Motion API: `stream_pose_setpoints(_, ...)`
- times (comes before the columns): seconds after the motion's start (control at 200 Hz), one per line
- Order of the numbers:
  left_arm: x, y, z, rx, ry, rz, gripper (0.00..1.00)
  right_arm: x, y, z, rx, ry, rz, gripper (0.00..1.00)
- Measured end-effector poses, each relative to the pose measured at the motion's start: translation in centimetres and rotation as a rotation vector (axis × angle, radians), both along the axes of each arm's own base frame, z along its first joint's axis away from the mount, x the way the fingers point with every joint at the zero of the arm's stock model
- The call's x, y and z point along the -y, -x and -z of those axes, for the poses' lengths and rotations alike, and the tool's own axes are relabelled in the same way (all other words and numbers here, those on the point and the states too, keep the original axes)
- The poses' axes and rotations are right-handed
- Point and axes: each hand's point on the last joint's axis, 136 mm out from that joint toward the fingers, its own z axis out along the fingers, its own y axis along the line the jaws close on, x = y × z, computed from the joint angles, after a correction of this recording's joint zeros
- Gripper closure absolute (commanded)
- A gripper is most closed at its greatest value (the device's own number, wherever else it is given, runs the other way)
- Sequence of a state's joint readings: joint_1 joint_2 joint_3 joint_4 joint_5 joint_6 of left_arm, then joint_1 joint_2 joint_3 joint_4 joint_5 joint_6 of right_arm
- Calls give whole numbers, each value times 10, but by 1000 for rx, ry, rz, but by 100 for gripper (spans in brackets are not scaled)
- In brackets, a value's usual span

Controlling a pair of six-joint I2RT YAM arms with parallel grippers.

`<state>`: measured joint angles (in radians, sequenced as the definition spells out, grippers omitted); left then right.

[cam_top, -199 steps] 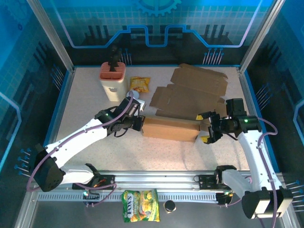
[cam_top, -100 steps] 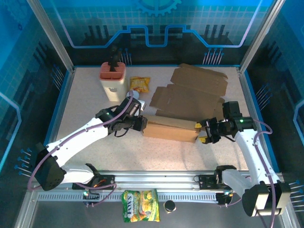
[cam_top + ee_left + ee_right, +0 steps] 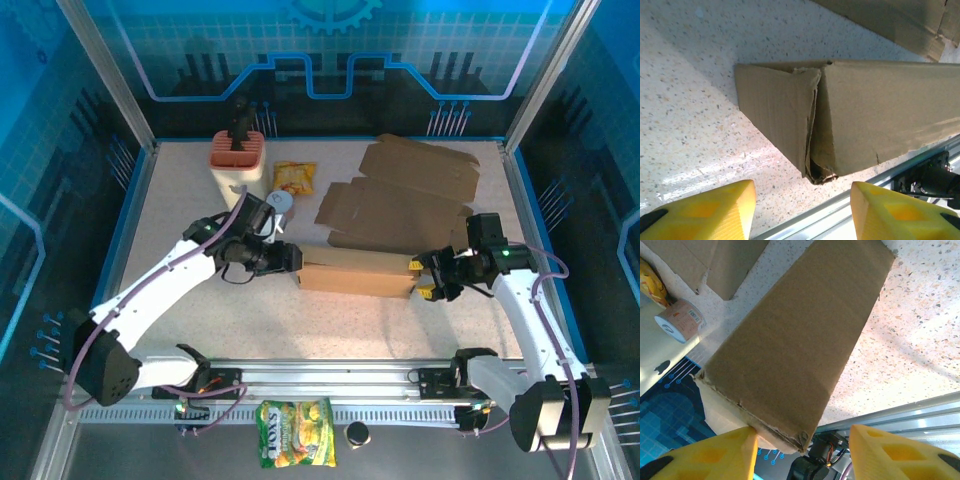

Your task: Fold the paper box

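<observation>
The paper box point(image 3: 357, 272) was plain brown cardboard, matt and faintly fibrous, with a ragged, frayed edge where its end flaps met (the torn layers showed in the left wrist view), and the flat sheets point(image 3: 400, 195) had the same dull paper finish. The table point(image 3: 180, 200) was a pale, speckled, stone-like surface with a soft sheen. The fingers point(image 3: 700, 210) of the left pincer point(image 3: 801, 212) and right pincer point(image 3: 802, 450) were smooth yellow plastic, and the rail point(image 3: 340, 385) was bare metal.

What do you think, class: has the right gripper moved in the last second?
Yes. The right gripper has moved down and now sits at the right end of the folded box.
</observation>
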<state>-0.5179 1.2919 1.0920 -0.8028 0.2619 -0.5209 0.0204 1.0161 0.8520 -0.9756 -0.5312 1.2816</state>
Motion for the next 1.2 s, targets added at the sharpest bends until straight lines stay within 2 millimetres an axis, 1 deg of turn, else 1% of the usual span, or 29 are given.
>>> stream_pose_setpoints(0.065, 1, 0, 4, -18, -1, 4, 47, 0, 0, 0, 1, 0, 0, 49)
stream_pose_setpoints(0.145, 2, -2, 4, -24, 10, 4, 48, 0, 0, 0, 2, 0, 0, 49)
stream_pose_setpoints(0.28, 7, -10, -7, -2, 59, 0, 48, 0, 1, 0, 4, 0, 0, 49)
stream_pose_setpoints(0.37, 9, -15, -19, 15, 91, -4, 47, 0, 3, 0, 7, 0, 0, 49)
stream_pose_setpoints(0.435, 10, -20, -27, 30, 119, -9, 49, 0, 4, 1, 9, -1, 0, 49)
stream_pose_setpoints(0.52, 7, -23, -28, 26, 135, -23, 53, 0, 5, 1, 11, -1, 0, 49)
stream_pose_setpoints(0.635, 8, -27, -26, 16, 150, -25, 62, 0, 5, 1, 12, -1, -1, 49)
stream_pose_setpoints(0.725, 11, -30, -18, -1, 148, -11, 70, 0, 5, 1, 12, -1, -1, 49)
stream_pose_setpoints(0.805, 11, -29, -9, -19, 140, -7, 72, 0, 5, 0, 12, -2, -2, 49)
stream_pose_setpoints(0.88, 10, -27, -5, -16, 137, -1, 72, -1, 5, -1, 14, 0, -7, 49)
stream_pose_setpoints(0.95, 10, -20, 1, -22, 123, 22, 72, -1, 6, -1, 10, 6, -16, 49)
stream_pose_setpoints(1.096, 12, -10, 2, 6, 97, 62, 74, -1, 7, -3, 1, 17, -37, 49)
stream_pose_setpoints(1.146, 13, -7, 3, 18, 85, 75, 76, -1, 9, -3, -3, 19, -44, 46)
stream_pose_setpoints(1.201, 14, -5, 3, 39, 64, 89, 77, -1, 11, -2, -7, 21, -54, 40)
